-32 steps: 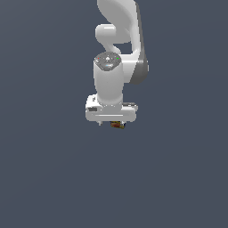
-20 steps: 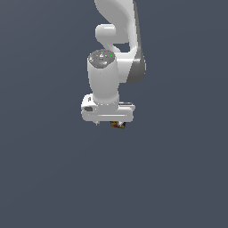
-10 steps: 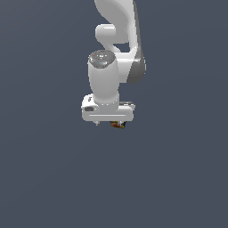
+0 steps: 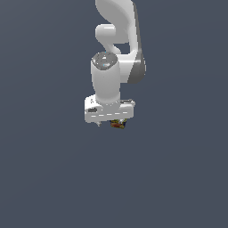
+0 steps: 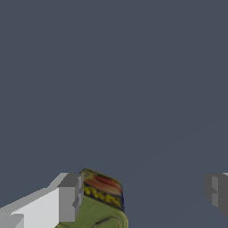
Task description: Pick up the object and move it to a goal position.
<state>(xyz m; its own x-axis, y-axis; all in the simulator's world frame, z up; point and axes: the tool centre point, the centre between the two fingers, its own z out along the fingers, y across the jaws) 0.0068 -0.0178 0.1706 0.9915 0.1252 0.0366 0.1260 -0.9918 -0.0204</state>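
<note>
The object [image 5: 103, 192] is a small can with olive-green, yellow, red and dark blue bands. In the wrist view it lies right beside one finger [image 5: 67, 198], touching or nearly touching it. The other finger [image 5: 218, 191] stands far from the can, with a wide gap between. My gripper [image 5: 142, 196] is open. In the exterior view the white gripper [image 4: 111, 124] points down. Only a small part of the can [image 4: 118, 124] shows under the hand, toward the exterior view's right; the rest is hidden.
The plain dark grey-blue surface [image 4: 53, 178] fills both views. The white arm [image 4: 116, 26] rises above the hand to the top of the exterior view. No other object shows.
The hand shifted slightly toward the exterior view's left early on and has since come back a little to the right and turned. The can stays at the same spot under the hand.
</note>
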